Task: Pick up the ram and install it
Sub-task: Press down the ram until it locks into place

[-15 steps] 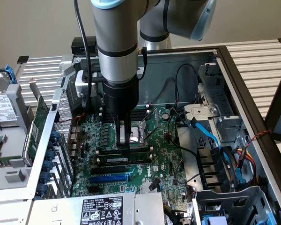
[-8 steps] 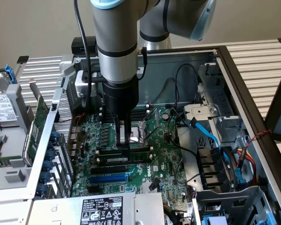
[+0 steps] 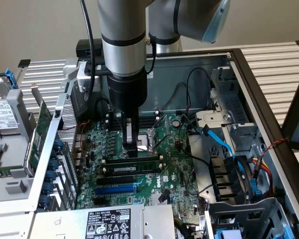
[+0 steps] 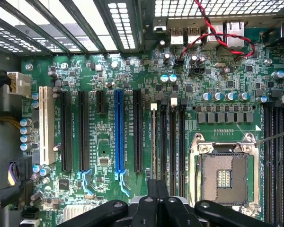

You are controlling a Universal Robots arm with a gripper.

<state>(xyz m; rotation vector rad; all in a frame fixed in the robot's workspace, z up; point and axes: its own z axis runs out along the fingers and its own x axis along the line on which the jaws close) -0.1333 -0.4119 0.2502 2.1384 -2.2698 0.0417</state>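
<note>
Claw closed, tips pressing down on ram seated lengthwise in memory slot beside CPU socket.

My arm is a silver-grey metal tube with a pale blue joint cap and a black band near the wrist. A black cable runs down beside it. Below sits a black cylindrical body ending in my slim black gripper.

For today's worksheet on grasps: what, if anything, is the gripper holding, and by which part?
Nothing is held. The gripper is shut with nothing between its fingers; its tip is down at the top edge of the ram, which stands upright.
</note>
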